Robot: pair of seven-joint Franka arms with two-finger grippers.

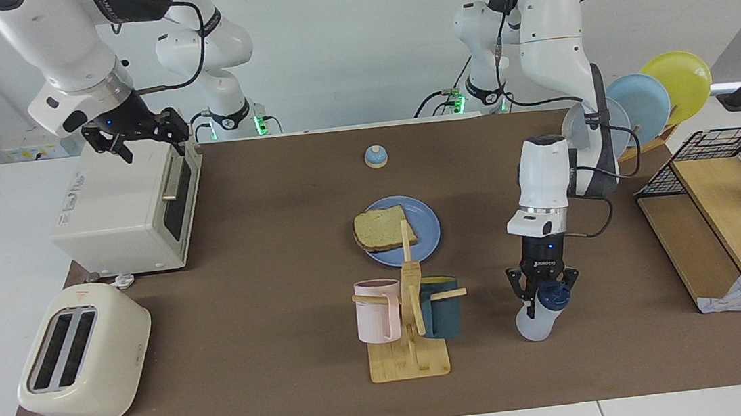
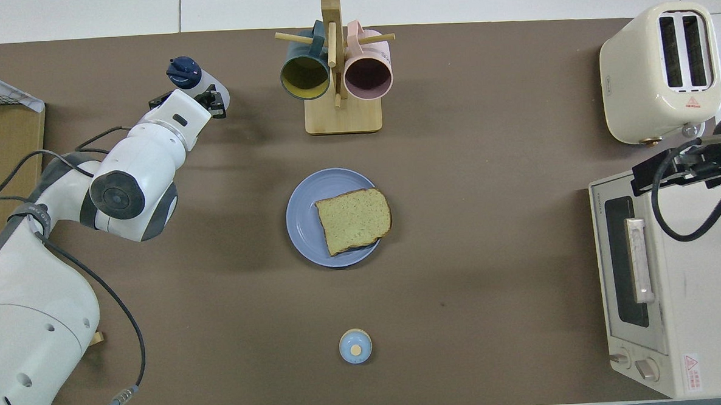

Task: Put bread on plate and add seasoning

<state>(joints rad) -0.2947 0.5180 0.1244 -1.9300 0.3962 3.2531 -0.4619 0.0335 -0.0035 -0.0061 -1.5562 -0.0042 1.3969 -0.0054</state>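
Right, bread (image 1: 382,228) sits on the blue plate (image 1: 428,227) mid-table, hanging a bit over the rim toward the right arm's end, so seasoning is what's left. Left gripper (image 1: 544,290) is clamped on the seasoning bottle (image 1: 538,314) just under its navy cap, bottle tilted, base at or just off the mat, toward the left arm's end, farther from the robots than the plate. To do this well: lift straight up first, get real height, then carry across and tip over the middle of the slice. The mug rack (image 1: 407,316) with pink and teal mugs stands beside the bottle, off to the side of the line to the plate; its post is tall, so keep clear of it. Bell (image 1: 376,156) is nearer the robots, no issue. Right gripper (image 1: 136,137) waits open over the toaster oven (image 1: 126,211), out of the way.
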